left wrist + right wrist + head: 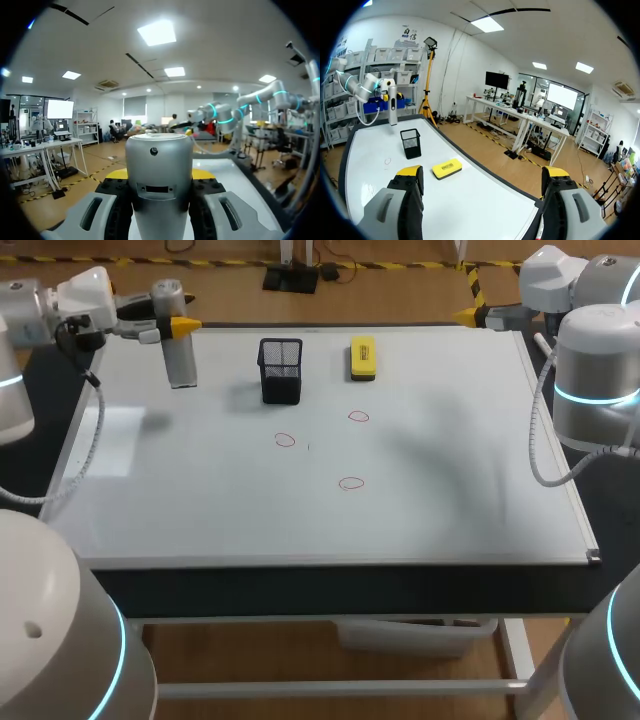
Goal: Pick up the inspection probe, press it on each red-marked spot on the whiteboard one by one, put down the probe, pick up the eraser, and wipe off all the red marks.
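Note:
My left gripper [180, 328] is shut on the grey cylindrical probe [178, 345], which hangs upright over the whiteboard's [450, 470] far left corner. In the left wrist view the probe [159, 165] fills the gap between the fingers [116, 200]. Three red circles are drawn mid-board: the left mark [285, 440], the far mark [358, 417] and the near mark [351, 483]. The yellow eraser [363, 357] lies near the far edge. My right gripper [470, 313] is at the far right corner, open and empty [482, 172], with the eraser [447, 168] ahead of it.
A black mesh pen holder [281, 370] stands on the board between the probe and the eraser, just beyond the red circles. It shows in the right wrist view too, the holder [411, 143] standing past the eraser.

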{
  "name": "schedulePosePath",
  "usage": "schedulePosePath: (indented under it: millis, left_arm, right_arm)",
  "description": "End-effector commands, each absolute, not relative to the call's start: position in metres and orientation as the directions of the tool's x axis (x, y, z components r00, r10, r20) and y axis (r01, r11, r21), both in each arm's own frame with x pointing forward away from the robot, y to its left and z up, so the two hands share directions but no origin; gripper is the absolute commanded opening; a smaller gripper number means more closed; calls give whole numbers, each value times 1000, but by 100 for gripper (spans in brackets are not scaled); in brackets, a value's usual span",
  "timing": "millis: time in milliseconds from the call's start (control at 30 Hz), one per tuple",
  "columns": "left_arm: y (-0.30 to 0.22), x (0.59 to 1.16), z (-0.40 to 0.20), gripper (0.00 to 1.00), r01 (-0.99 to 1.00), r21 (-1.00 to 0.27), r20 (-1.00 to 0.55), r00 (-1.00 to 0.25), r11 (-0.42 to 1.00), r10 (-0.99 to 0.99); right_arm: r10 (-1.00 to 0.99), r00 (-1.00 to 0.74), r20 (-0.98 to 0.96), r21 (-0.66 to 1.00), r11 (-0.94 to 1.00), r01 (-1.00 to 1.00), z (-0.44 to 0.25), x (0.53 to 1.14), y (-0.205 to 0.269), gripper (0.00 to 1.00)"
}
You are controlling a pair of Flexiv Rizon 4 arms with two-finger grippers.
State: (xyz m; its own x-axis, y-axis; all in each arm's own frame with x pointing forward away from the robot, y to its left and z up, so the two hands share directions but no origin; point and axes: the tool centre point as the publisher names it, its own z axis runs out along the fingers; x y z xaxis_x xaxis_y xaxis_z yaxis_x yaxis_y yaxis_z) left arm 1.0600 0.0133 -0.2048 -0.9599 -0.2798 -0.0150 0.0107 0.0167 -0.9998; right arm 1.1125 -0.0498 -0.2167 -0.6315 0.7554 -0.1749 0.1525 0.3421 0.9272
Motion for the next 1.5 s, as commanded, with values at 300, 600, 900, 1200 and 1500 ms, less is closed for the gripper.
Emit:
schedulePosePath:
  millis: [300,600,900,1200,1500]
  left_arm:
    - [12,1056,-203,0,12,-1000,-17,-953,19,-303]
    - [12,1056,-203,0,12,-1000,-17,-953,19,-303]
    - [12,1056,-203,0,12,-1000,-17,-953,19,-303]
    - [12,1056,-203,0,12,-1000,-17,-953,19,-303]
    - [12,1056,-203,0,12,-1000,-17,-953,19,-303]
  right_arm:
    - [711,-689,-139,913,361,188,-229,1139,-51,100]
    - [559,-823,-100,832,501,239,-262,1173,-51,100]
    - [337,-939,-70,728,660,183,-276,1199,-38,100]
    - [55,-997,48,556,828,72,-289,1206,-24,100]
    - [-147,-981,125,398,913,-86,-297,1209,-13,100]
